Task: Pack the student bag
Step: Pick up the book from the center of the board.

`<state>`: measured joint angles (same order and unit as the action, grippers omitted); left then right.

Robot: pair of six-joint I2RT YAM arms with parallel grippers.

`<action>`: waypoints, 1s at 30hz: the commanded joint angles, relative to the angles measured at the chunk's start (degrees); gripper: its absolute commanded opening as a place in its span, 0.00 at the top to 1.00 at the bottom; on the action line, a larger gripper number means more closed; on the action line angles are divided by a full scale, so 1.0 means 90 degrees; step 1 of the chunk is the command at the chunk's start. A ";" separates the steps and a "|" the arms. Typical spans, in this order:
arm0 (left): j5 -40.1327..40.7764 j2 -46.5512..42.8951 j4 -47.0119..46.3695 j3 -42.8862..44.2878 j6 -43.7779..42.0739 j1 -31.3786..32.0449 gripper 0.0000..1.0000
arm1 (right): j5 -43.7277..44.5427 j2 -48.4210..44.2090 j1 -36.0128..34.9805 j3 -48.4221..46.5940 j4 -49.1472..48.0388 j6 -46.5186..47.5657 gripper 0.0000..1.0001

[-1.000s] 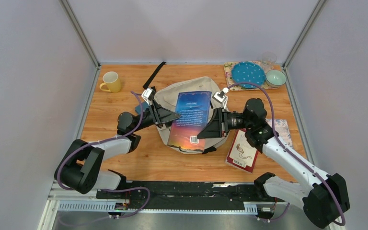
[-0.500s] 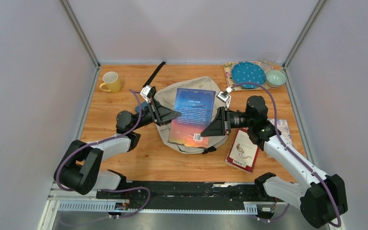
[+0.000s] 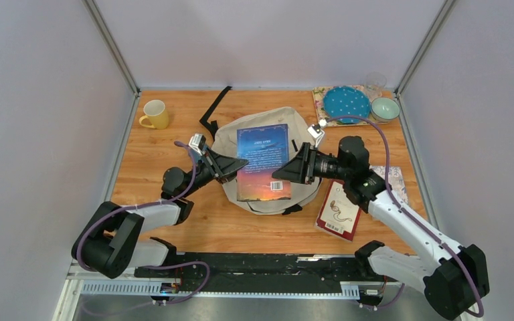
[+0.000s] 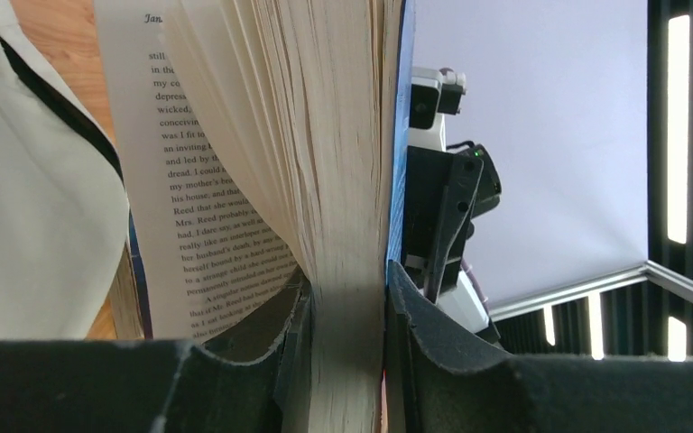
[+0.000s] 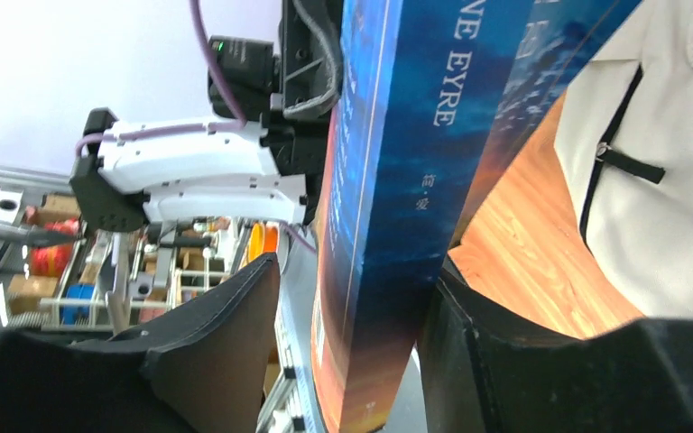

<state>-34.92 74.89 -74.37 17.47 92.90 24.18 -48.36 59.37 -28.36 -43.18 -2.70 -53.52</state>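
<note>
A blue paperback book (image 3: 262,162) hangs flat over the cream student bag (image 3: 268,115), which lies in the middle of the table. My left gripper (image 3: 241,162) is shut on the book's left side; in the left wrist view the jaws (image 4: 343,280) pinch the page block (image 4: 343,135), while loose pages fan out over the bag (image 4: 27,207). My right gripper (image 3: 282,175) is at the book's right edge. Its jaws (image 5: 356,271) stand open around the spine (image 5: 415,135), with a clear gap beside one finger. The bag (image 5: 659,180) lies below.
A red book (image 3: 339,210) lies on the table right of the bag, by a floral-patterned item (image 3: 395,180). A yellow mug (image 3: 154,114) stands back left. A blue plate (image 3: 346,102), bowl (image 3: 384,108) and glass (image 3: 375,81) sit back right. A black strap (image 3: 214,107) trails behind the bag.
My left gripper has closed on the book's page edge. My right gripper has opened around the spine. The book has turned squarer and shifted left and back over the bag.
</note>
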 commanded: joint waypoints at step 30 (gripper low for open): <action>0.1538 -0.1085 -0.1718 -0.0828 -0.1572 0.0399 0.17 | 0.4045 -0.0464 -0.2074 0.0415 -0.2035 -0.0803 1.00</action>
<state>-19.66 66.30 -72.93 10.07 81.69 27.64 -11.79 57.67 -45.76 -32.95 -18.00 -65.93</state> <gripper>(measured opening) 0.420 0.314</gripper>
